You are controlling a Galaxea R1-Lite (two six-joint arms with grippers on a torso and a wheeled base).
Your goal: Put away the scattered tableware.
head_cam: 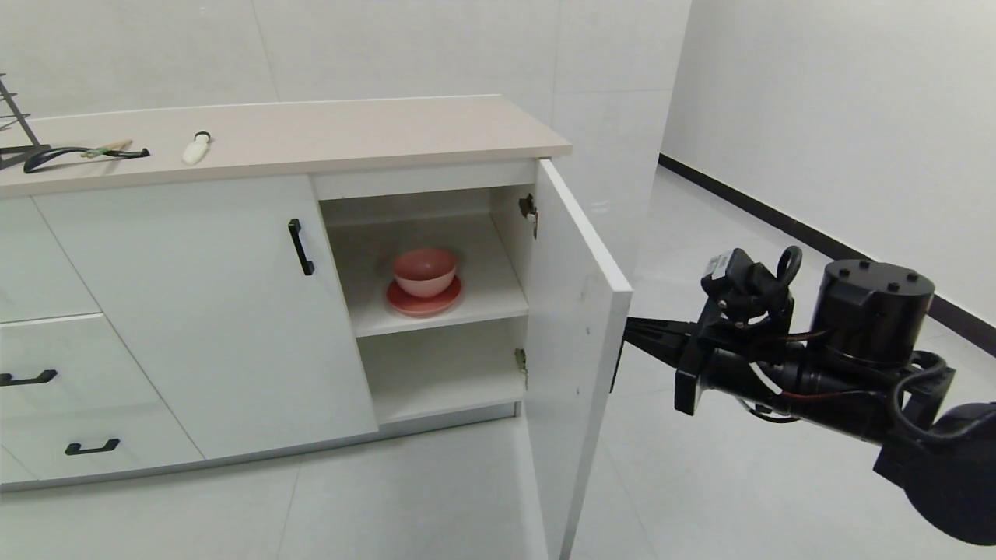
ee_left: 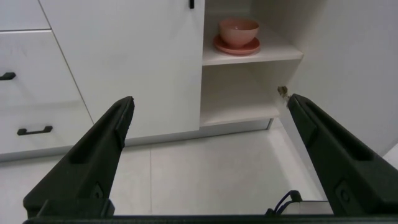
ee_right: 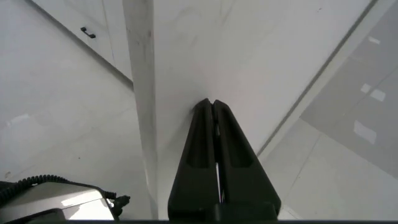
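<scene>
Sitting on plate [head_cam: 406, 302], bowl [head_cam: 424, 271] well apart from right fingers [ee_right: 200, 146].

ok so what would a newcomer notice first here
The open cabinet door stands out most, swung wide out into the room. Behind it, on the upper shelf, a pink bowl sits on a red plate. The right gripper, fingers shut, points its tips at the door's outer face near its free edge.

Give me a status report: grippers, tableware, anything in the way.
Left gripper empty, jaws open. Right gripper jaws shut, tips at the open door's outer face. Bowl on plate on upper shelf; utensils on counter.
</scene>
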